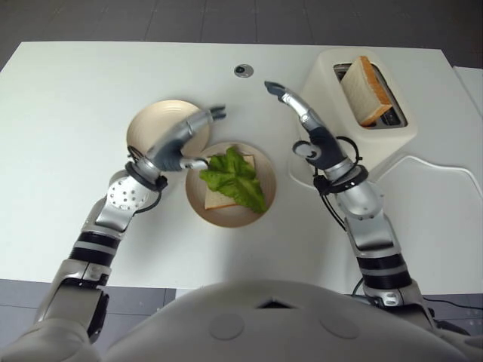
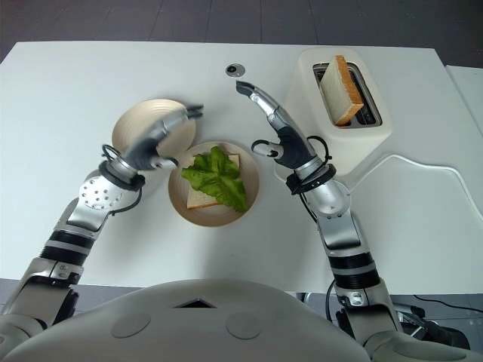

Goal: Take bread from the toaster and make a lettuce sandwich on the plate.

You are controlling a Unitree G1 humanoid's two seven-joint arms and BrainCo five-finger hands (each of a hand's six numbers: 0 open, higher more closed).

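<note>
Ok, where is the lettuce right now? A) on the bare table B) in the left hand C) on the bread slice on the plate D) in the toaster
C: the lettuce lies on top of a bread slice on the plate.

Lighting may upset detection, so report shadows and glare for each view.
Left eye view: soft, even light across the table; only a faint shadow edges the plate; no glare on the toaster. Right eye view: the same soft light; the lettuce is well lit, with small glints on the right hand.
</note>
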